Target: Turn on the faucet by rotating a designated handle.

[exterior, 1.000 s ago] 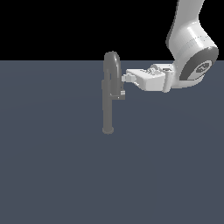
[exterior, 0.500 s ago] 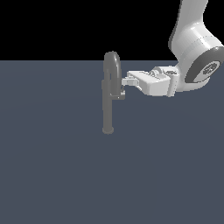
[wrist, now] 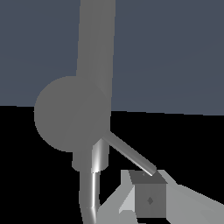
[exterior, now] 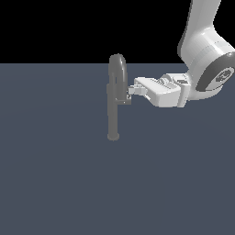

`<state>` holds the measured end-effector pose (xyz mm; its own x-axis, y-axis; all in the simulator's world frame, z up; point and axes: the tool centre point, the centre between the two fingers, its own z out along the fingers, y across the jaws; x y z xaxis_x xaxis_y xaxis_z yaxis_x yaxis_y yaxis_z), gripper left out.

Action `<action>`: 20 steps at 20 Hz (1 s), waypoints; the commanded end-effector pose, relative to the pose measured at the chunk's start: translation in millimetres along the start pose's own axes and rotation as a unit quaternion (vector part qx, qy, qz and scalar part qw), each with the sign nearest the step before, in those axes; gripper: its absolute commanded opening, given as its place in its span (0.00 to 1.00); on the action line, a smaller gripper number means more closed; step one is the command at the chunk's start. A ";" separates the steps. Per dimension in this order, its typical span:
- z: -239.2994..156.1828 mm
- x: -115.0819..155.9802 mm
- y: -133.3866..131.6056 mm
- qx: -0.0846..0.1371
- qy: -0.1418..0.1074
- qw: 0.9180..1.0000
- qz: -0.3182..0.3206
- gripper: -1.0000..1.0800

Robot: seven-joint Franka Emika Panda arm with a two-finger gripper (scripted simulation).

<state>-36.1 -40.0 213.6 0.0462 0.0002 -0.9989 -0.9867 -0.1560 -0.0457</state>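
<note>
No legible text, label, brand, number or sign appears in either view. A small dark diamond-shaped mark on the grey block between the gripper's fingers may be a rendering artefact, not a character.

Faucet [exterior: 113, 110]: slim dull-grey pipe standing upright just left of frame centre in the exterior view, small round foot on the flat grey-blue floor, arched hook top reaching just above the horizon line. Handle [exterior: 123, 98]: small blocky tab jutting from the pipe's middle toward the exterior view's right, roughly level. In the wrist view the handle [wrist: 150, 199] shows as a thin rod angling off the pipe.
</note>
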 end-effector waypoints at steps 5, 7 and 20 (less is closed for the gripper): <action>-0.3 38.0 12.1 0.002 -0.002 1.000 0.016 0.00; -0.2 52.3 17.0 0.003 -0.003 1.000 0.022 0.00; -2.2 38.7 -4.7 -0.004 -0.003 1.000 -0.010 0.00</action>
<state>-31.2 -40.1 174.9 0.0606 0.0153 -0.9980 -0.9840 -0.1670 -0.0623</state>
